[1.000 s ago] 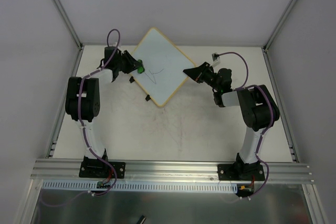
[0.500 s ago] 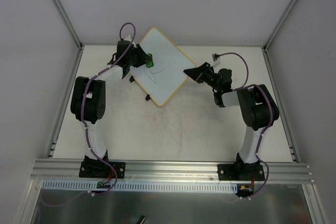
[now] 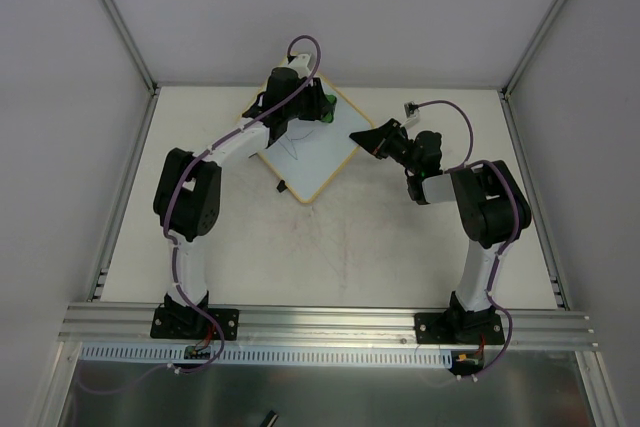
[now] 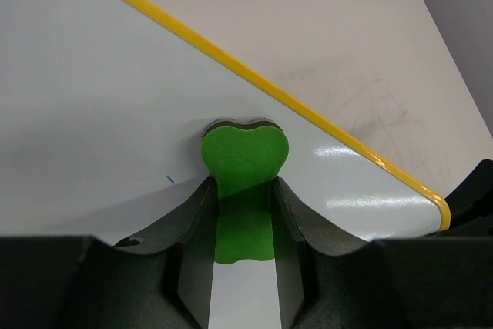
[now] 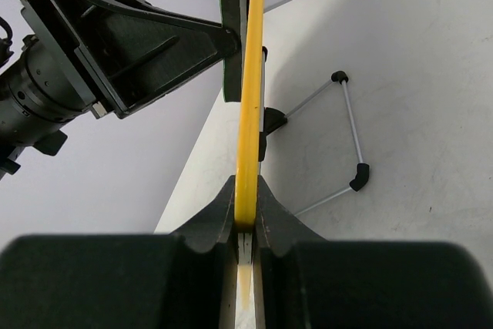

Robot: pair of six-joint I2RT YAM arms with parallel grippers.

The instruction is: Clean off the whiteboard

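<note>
My left gripper clamps the green eraser flat on the whiteboard, at the table's twelve o'clock. My right gripper pinches its three o'clock corner. Around the eraser it looks clean, bar a blue fleck; farther left, thin drawn lines remain.

whiteboard: glossy, smooth | eraser: matt green foam | table: matt, scuffed
</note>
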